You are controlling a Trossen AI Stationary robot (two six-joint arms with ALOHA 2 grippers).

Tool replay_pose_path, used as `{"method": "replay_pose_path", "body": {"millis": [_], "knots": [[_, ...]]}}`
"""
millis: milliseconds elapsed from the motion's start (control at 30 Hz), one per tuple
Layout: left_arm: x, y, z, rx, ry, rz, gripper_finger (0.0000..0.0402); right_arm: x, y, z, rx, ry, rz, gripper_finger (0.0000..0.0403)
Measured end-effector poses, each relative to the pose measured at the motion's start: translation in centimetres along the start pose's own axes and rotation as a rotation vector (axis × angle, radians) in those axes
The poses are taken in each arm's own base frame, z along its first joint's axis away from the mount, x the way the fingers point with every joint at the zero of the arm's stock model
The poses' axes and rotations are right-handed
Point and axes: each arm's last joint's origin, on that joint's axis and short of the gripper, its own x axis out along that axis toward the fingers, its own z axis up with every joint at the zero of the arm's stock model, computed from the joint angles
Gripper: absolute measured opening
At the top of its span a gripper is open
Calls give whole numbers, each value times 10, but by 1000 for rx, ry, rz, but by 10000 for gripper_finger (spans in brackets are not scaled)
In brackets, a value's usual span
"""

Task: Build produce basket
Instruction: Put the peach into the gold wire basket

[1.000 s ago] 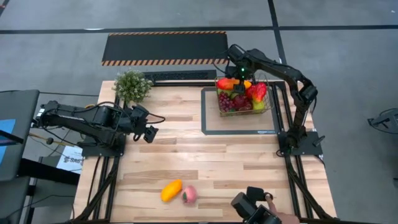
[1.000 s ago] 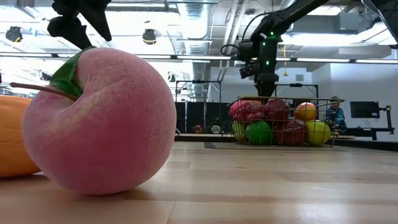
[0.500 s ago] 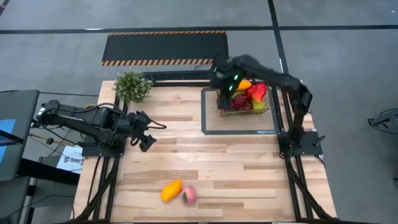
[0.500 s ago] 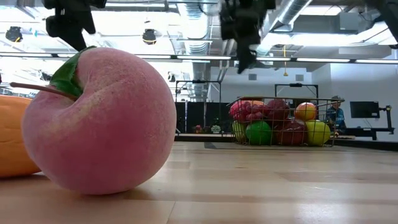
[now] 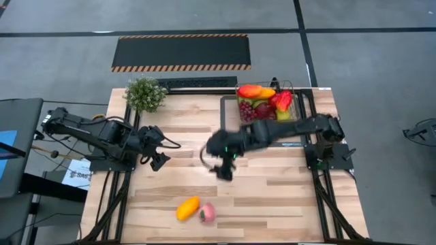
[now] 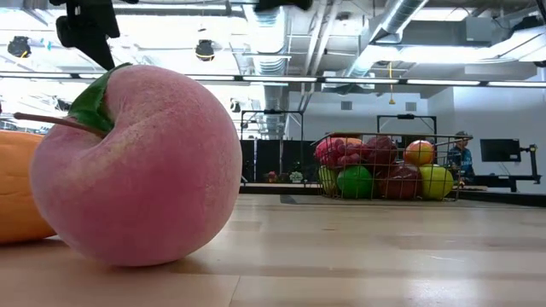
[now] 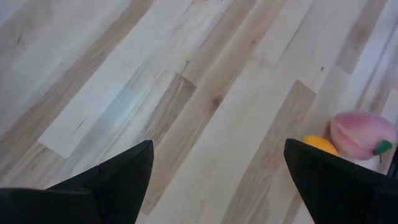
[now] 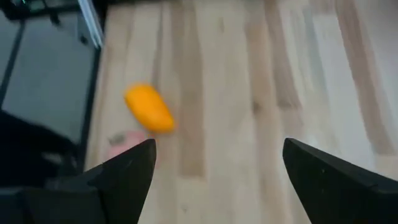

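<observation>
The wire basket (image 5: 266, 102) stands on the grey-framed mat (image 5: 231, 136) at the far right, filled with several pieces of produce (image 6: 388, 166). An orange mango (image 5: 188, 208) and a pink peach (image 5: 207, 212) lie side by side on the wood near the front edge. My right gripper (image 5: 223, 170) hangs open over the middle of the table, above and beyond both fruits; its wrist view shows the mango (image 8: 149, 109) ahead of the gripper (image 8: 217, 180). My left gripper (image 5: 158, 160) stands open over the table's left part, nothing between its fingers (image 7: 112, 180).
A leafy potted plant (image 5: 144, 94) stands at the far left corner. The bare wooden tabletop (image 5: 272, 184) stretches between the mat and the two fruits. In the low view the peach (image 6: 136, 166) fills the left foreground and the basket (image 6: 388, 166) stands far behind.
My right gripper has swung fast from above the basket toward the table's left and near side, out over the middle of the table, staying open. My left gripper has turned a little in place. A hand at the near edge has withdrawn from view.
</observation>
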Motion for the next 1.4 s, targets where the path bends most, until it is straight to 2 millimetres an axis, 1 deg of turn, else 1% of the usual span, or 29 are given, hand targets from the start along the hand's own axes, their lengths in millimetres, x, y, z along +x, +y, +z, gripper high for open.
{"method": "replay_pose_path", "body": {"millis": [67,133,233,333,400,500,633,767,867,1000,1200,1300,1400], "knots": [[0,-1,-1,10,3,-5,347,13,21,-1,24,-44,-16,367],[-1,-2,-3,18,5,-10,347,21,39,-9,52,-32,-33,367],[-1,-4,-4,30,8,-17,347,42,65,-15,60,-54,-8,367],[-1,-5,-5,35,11,-19,347,75,83,-34,57,32,-11,367],[-1,-6,-6,35,12,-22,347,95,91,-44,65,66,-6,367],[0,-7,-6,27,11,-13,347,114,97,-54,91,105,-9,367],[1,-7,-6,26,12,-8,347,141,101,-67,115,141,-22,367],[2,-7,-6,26,15,-4,347,155,106,-73,135,139,-13,367],[2,-7,-6,18,15,-5,347,171,109,-79,144,145,16,367],[2,-7,-6,12,15,-5,347,177,109,-78,149,125,31,367],[2,-7,-6,19,14,-4,347,190,107,-87,151,171,38,367],[2,-7,-6,19,14,-4,347,191,106,-89,183,194,73,367],[2,-7,-6,20,13,-3,347,194,101,-95,232,230,55,367]]}}
